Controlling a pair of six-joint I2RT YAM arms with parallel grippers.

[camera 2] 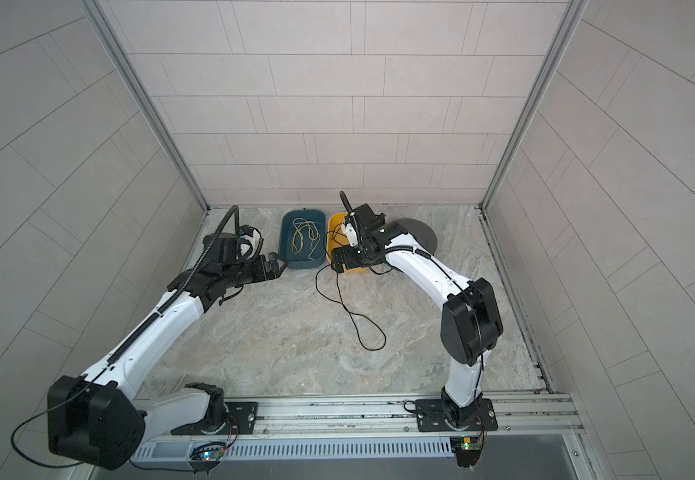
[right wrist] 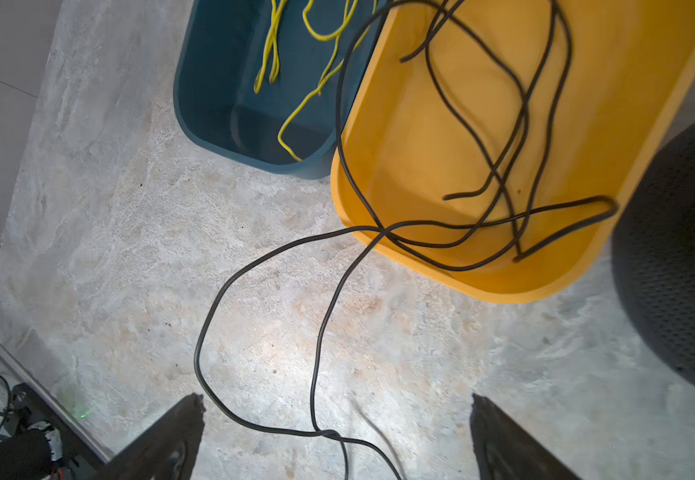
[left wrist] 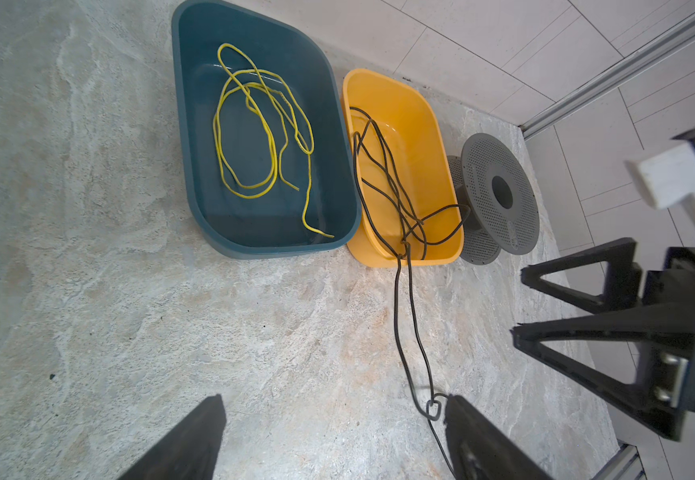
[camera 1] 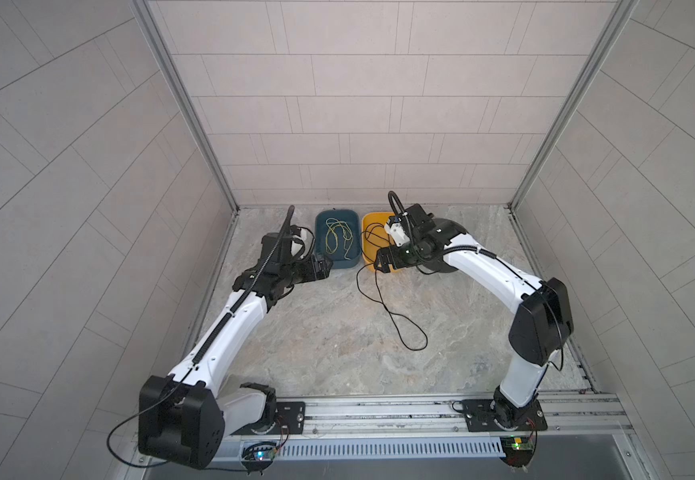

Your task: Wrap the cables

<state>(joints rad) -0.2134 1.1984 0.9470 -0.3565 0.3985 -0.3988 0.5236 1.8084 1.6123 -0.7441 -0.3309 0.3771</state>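
At far left: the left gripper [camera 2: 277, 266]. Hovers near the near corner of the teal tray [left wrist: 190, 137], fingers spread wide, clamped on nothing.

Next along, inside that tray: a yellow-green cord [left wrist: 216, 137]. Lies in loose loops, wholly within the walls; perhaps part of the job too.

Right beside the teal tray: the yellow tray [left wrist: 416, 124]. Holds most of the black cable [right wrist: 320, 332] in a slack tangle. Spills two strands over the near rim onto the marbled tabletop [left wrist: 88, 291], then runs forward in one long, self-crossing loop. Throws one bend over the rim on the reel side.

Just beside the yellow tray: a grey perforated reel [left wrist: 520, 224], no windings visible.

At right, by the yellow tray's near end: the right gripper [right wrist: 337, 405]. Stands with fingers fully apart, empty, above the crossing strands.

Handling, as a judgement: probably light, limp and glossy, so apt to slip between pads and to drag the whole tangle along. Best to pinch a single strand on the open tabletop, short of the crossing, or an end showing in the yellow tray. Calls for a firm, square squeeze on so thin a cord.
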